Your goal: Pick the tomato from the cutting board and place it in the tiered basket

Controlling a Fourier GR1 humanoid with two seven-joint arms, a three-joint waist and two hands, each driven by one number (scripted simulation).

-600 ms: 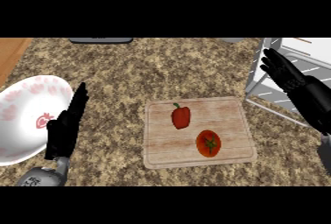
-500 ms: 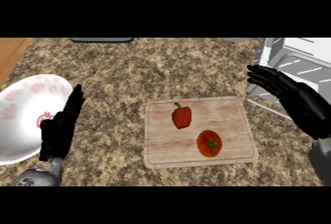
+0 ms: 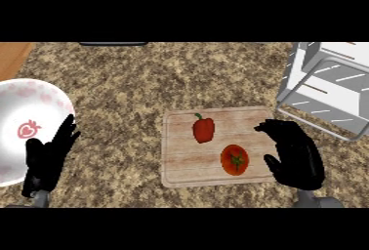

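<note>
The red tomato [image 3: 234, 159] with a green stem lies on the near right part of the wooden cutting board [image 3: 184, 161]. A red bell pepper [image 3: 203, 130] lies on the board just behind it. My right hand [image 3: 294, 155] hovers over the board's right edge, just right of the tomato, fingers relaxed and open, holding nothing. The white wire tiered basket [image 3: 328, 85] stands at the back right. My left hand [image 3: 48, 158] rests open at the lower left, fingers up, next to a bowl.
A white bowl [image 3: 29, 117] with pink markings sits at the left edge, partly behind my left hand. The speckled counter [image 3: 137, 83] stretches behind the board. A wooden strip [image 3: 13, 53] shows at the far left corner.
My right hand has come down and left from near the basket to the board's right edge beside the tomato. The left hand has shifted slightly. Tomato and pepper have not moved.
</note>
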